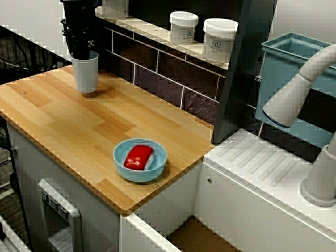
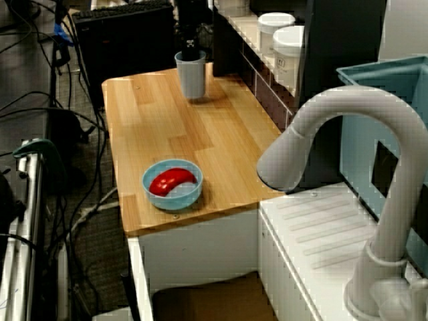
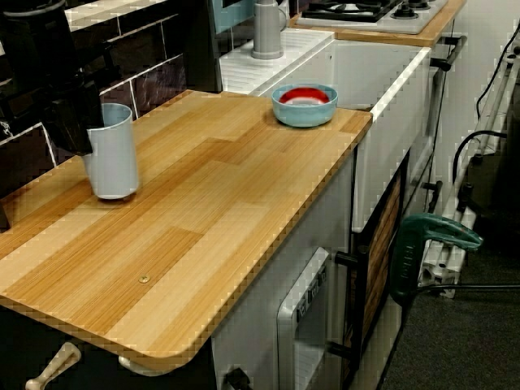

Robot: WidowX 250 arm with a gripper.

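We judge this to be the grasping step: the black pincer stands straight above the tall grey-blue plastic cup, its tips down below the cup's rim. The cup stands upright at the back corner of the light wooden worktop, close to the dark tiled wall. In the view from the worktop's end, one dark finger lies against the wall side of the cup, but we cannot tell how far the jaws are parted or whether they grip the rim. Any lift from here would, we think, call for a firm hold and a straight rise. A round light-blue bowl holding something red sits well apart, near the worktop's front corner.
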